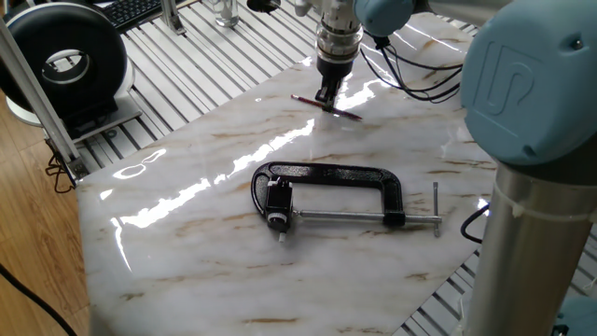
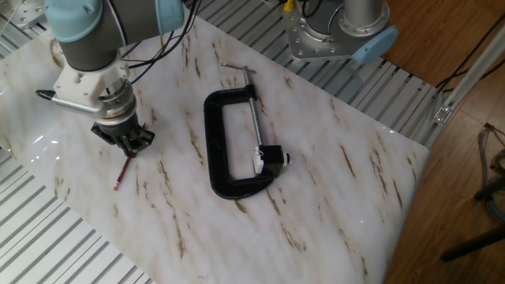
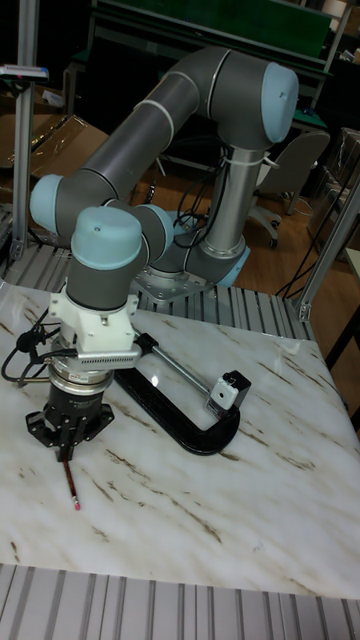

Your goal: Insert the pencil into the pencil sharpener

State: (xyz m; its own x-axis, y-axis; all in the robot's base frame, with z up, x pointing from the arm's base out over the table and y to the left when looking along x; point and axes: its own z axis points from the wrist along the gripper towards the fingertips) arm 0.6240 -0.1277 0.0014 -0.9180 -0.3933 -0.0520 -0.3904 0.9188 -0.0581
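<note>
The dark-red pencil (image 1: 348, 114) lies low over the far part of the marble slab (image 1: 187, 252), and my gripper (image 1: 326, 101) is shut on its middle. In the other fixed view the pencil (image 2: 121, 175) sticks out below the gripper (image 2: 126, 150) toward the slab's near-left edge. The tall view shows the pencil (image 3: 70, 485) pointing down and forward from the gripper (image 3: 64, 445). The pencil sharpener (image 1: 276, 201), a small black block with a pale round end, sits held in the jaw of a large black C-clamp (image 1: 345, 175), well apart from the gripper. It also shows in the other views (image 2: 272, 158) (image 3: 230, 390).
The C-clamp's steel screw rod (image 2: 254, 118) runs across the middle of the slab. A black round device (image 1: 65, 61) stands off the slab at the back left. Cables (image 1: 420, 84) trail behind the gripper. The arm's base (image 2: 339, 31) is bolted to the slatted metal bench beyond the slab.
</note>
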